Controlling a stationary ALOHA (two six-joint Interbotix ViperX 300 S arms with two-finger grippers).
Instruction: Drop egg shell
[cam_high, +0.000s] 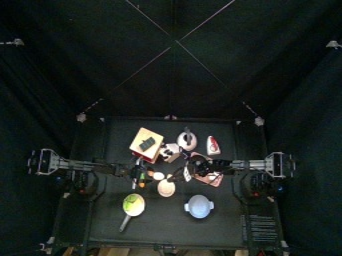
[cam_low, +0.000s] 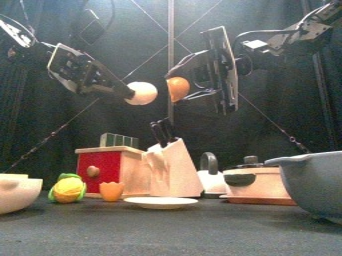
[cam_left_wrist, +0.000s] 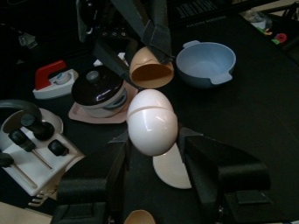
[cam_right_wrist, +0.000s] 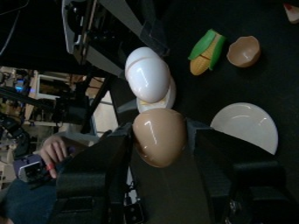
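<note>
Left hand (cam_low: 118, 92) grips whole white egg; right hand (cam_low: 201, 88) brown half-shell (cam_low: 178, 87).

Black table (cam_low: 160, 232) carries: white bowl (cam_low: 14, 192) at far left of front view, corn (cam_low: 66, 187) beside it, small brown half-shell, red-fronted wooden box, white plate (cam_low: 160, 203) centre, grey bowl (cam_low: 314, 182) at right edge, pot on tan board (cam_low: 249, 178).
</note>
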